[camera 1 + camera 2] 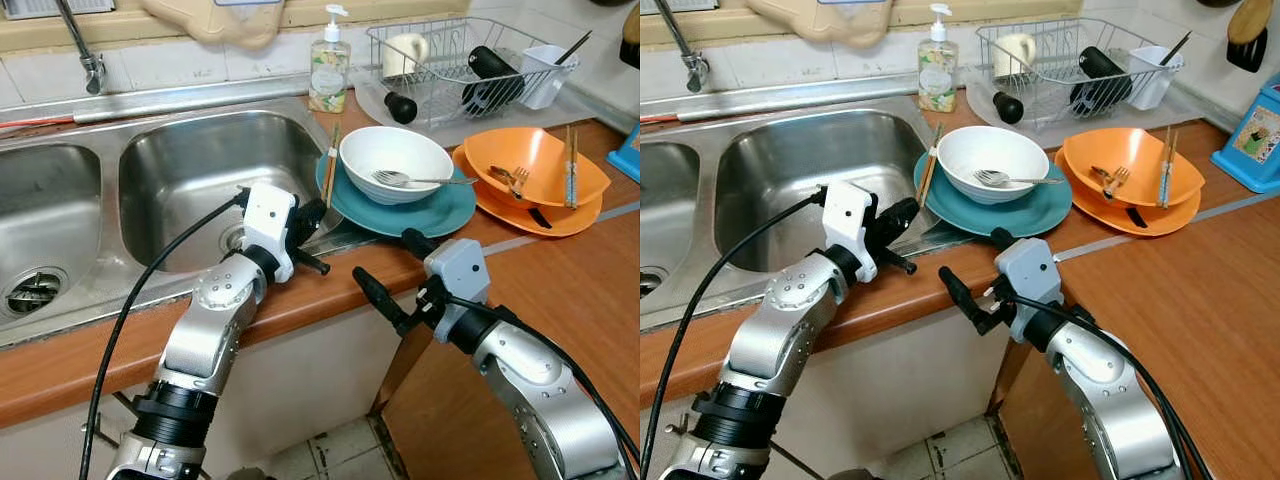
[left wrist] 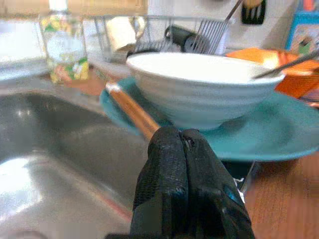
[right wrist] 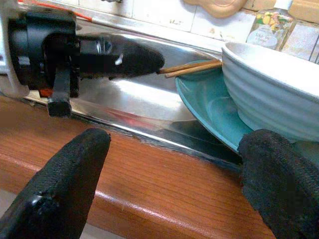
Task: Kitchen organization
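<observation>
A pair of wooden chopsticks (image 1: 331, 165) rests on the left rim of a teal plate (image 1: 445, 215), beside a white bowl (image 1: 390, 155) that holds a metal fork (image 1: 400, 180). My left gripper (image 1: 318, 215) is at the sink's edge, shut and empty, just short of the near end of the chopsticks (image 2: 132, 112). In the right wrist view the chopsticks (image 3: 192, 68) lie on the plate's rim, their ends just beyond the left gripper's tips. My right gripper (image 1: 383, 254) hangs open over the wooden counter edge just in front of the plate, with nothing between its fingers (image 3: 60, 184).
A steel double sink (image 1: 200, 170) lies to the left. An orange bowl (image 1: 540, 160) on an orange plate holds a fork and more chopsticks. Behind stand a soap bottle (image 1: 328, 65) and a wire dish rack (image 1: 470, 60). A blue box (image 1: 1255, 140) sits at far right.
</observation>
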Robot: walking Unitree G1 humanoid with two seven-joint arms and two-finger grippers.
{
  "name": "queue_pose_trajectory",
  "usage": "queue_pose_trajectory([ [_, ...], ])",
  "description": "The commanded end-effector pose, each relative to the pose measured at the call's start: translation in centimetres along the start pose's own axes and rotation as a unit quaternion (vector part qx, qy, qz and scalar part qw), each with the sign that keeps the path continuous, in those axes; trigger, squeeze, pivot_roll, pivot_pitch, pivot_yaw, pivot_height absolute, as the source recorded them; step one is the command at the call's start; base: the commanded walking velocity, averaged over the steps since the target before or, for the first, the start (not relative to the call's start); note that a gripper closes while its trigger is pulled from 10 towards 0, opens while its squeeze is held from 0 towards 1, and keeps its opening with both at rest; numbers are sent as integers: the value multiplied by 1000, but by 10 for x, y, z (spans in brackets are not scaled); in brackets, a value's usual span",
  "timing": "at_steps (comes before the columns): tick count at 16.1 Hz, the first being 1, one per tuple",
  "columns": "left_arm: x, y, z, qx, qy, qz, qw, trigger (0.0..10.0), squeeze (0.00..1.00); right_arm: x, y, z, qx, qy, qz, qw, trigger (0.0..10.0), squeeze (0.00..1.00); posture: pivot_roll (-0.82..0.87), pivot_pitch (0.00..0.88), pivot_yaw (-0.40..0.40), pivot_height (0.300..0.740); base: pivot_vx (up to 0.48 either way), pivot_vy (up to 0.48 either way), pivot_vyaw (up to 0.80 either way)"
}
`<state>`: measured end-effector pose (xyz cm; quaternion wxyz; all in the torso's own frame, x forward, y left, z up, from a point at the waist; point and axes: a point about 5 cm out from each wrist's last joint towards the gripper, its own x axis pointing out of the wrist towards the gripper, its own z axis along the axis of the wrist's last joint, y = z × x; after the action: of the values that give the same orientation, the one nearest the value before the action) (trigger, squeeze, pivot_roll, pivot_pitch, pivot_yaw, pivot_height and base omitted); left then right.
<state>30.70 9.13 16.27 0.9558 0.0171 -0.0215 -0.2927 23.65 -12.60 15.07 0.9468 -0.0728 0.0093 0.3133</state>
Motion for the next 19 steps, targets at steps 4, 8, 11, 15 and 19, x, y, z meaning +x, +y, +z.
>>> queue_pose_trajectory([
  [4, 1, 2, 15, 5, -24, -7, 1000, 10000, 1000, -3, 0, 1, -9, 3, 0, 1000, 10000, 0, -36, 0, 19, 740, 0, 0, 0],
  [8, 5, -2, 17, 69, -15, 0, 997, 10000, 1000, -3, -2, 1, -11, 6, -4, 1000, 10000, 0, -38, 0, 18, 740, 0, 0, 0],
  [11, 9, -2, 20, 68, -16, 8, 997, 10000, 1000, -2, -3, 0, -11, 9, -4, 1000, 10000, 0, -34, 0, 13, 740, 0, 0, 0],
  [15, 12, -1, 20, 59, 9, 24, 998, 10000, 1000, -1, -5, 0, -15, 12, -10, 1000, 10000, 0, -34, 0, 14, 740, 0, 0, 0],
  [19, 14, -8, 18, 58, 21, 17, 998, 10000, 1000, 0, -7, -1, -19, 16, -17, 1000, 10000, 0, -34, 0, 13, 740, 0, 0, 0],
])
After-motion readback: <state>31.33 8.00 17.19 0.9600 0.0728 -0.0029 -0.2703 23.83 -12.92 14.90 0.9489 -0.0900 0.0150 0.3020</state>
